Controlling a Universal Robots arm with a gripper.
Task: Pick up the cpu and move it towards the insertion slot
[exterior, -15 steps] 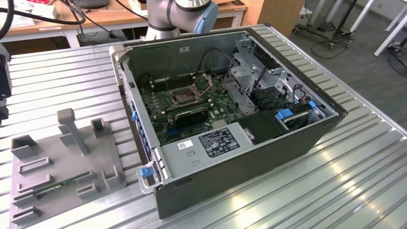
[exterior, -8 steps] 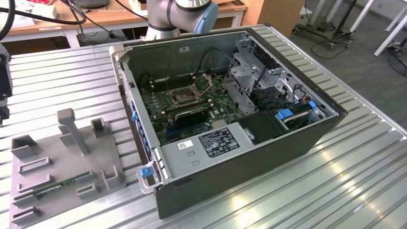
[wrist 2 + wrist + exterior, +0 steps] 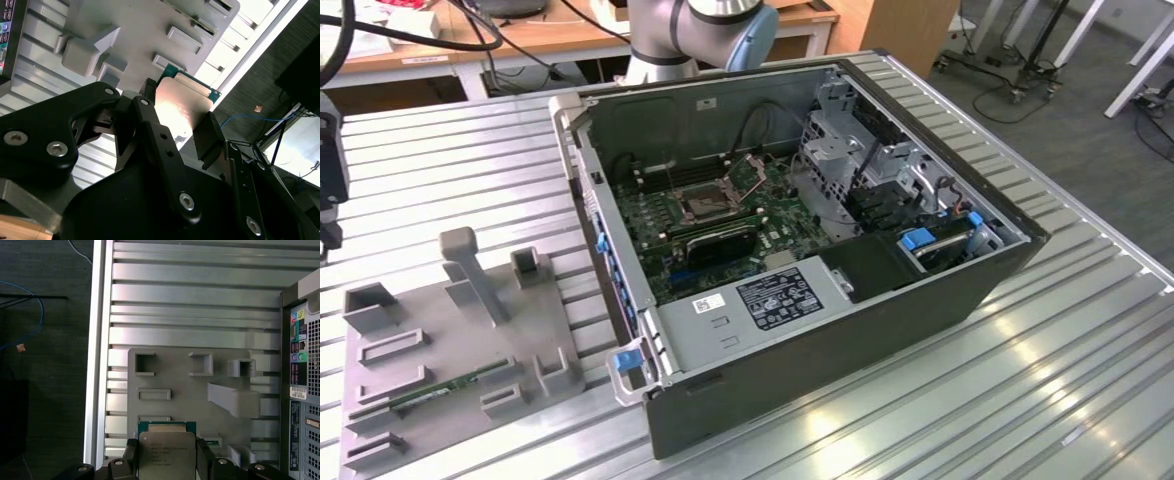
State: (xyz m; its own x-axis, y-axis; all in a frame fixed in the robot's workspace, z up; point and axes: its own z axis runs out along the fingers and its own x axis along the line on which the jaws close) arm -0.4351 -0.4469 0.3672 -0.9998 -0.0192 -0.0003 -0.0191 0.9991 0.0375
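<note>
Universal Robots arm (image 3: 698,28) at a ribbed aluminium surface (image 3: 454,170), seen in three views.

(a) Both wrist views. The pincer (image 3: 166,461) is clenched on the cpu (image 3: 166,454). One black finger (image 3: 204,460) presses on each of two opposite edges. The chip's silvery-beige metal top faces the cameras, and a narrow green border shows along its far edge. In the second wrist view the same grasp (image 3: 177,122) appears from a steeper angle, with the cpu (image 3: 182,106) catching a bright reflection. The chip is held above a grey moulded fixture plate (image 3: 190,405) with rectangular pockets and a slanted block. The plate lies on the surface beside the rear port panel of a computer case (image 3: 302,390).

(b) Exterior view. The case (image 3: 854,340) lies open on its side. The insertion slot (image 3: 700,204), a silver-framed square socket with a dark centre, sits on the green motherboard inside, well apart from the fixture plate (image 3: 454,330) at the exterior view's left. A thin green memory stick (image 3: 447,388) rests on that plate.
</note>
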